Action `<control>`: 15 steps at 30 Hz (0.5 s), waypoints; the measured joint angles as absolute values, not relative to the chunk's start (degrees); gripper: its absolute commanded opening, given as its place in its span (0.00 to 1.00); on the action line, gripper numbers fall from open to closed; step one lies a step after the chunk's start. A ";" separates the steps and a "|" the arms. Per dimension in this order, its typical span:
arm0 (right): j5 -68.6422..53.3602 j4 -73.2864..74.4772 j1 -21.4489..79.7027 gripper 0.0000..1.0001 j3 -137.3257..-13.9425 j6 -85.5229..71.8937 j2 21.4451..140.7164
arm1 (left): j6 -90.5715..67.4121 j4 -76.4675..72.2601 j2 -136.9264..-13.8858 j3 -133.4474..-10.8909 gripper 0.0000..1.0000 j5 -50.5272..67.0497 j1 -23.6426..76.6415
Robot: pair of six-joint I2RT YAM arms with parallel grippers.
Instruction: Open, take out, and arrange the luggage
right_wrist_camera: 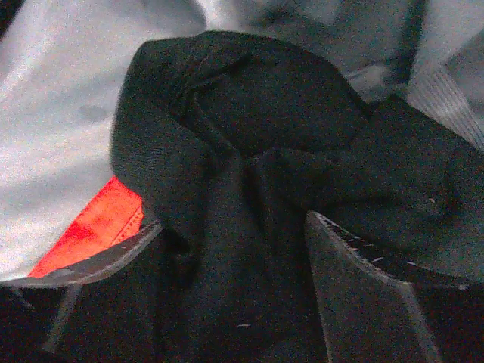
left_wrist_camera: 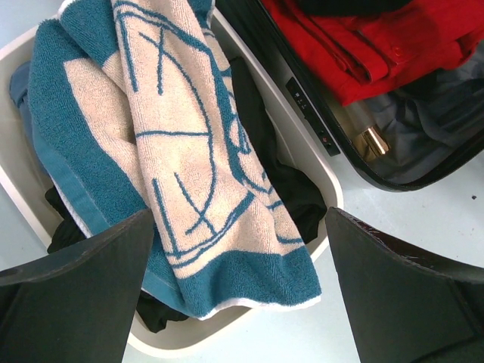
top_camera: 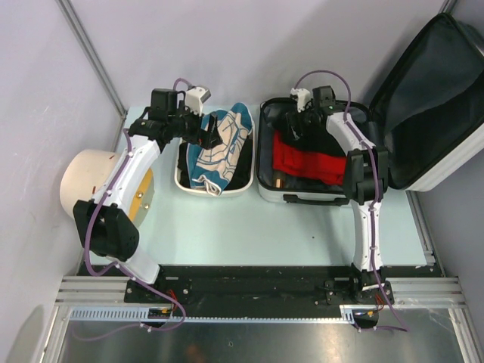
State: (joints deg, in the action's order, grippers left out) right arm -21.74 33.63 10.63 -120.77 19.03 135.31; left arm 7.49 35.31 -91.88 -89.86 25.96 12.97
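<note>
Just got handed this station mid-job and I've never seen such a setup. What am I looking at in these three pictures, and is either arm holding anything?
Two white robot arms are bolted at the near edge of a table. The overhead picture looks down from behind them; the other two come from a camera on each wrist, that arm's own dark fingers showing at the bottom. On the table: the open luggage with a red garment inside, a cream tub holding a blue-and-cream towel, and, at the far left edge, a cream cylinder. The left gripper hangs open above the towel, holding nothing. The right gripper is inside the luggage with a black garment bunched between its fingers; whether it is clamped I cannot tell.
</note>
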 measured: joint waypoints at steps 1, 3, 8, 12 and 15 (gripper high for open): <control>-22.63 33.65 10.22 0.61 -120.77 18.90 135.09 | 7.49 35.31 -91.88 -89.86 1.00 26.02 12.93; -23.64 33.58 9.56 0.58 -120.66 18.20 134.45 | 7.46 35.31 -91.88 -89.86 1.00 26.22 12.93; -25.96 32.97 8.69 0.00 -119.20 16.36 131.26 | 7.40 35.31 -91.98 -89.86 1.00 27.11 12.93; -27.00 32.10 8.12 0.00 -119.13 15.55 129.51 | 7.40 35.31 -92.40 -89.86 1.00 27.38 12.93; -27.59 32.10 7.46 0.00 -119.13 15.03 128.68 | 7.40 35.31 -92.68 -89.86 1.00 27.40 12.93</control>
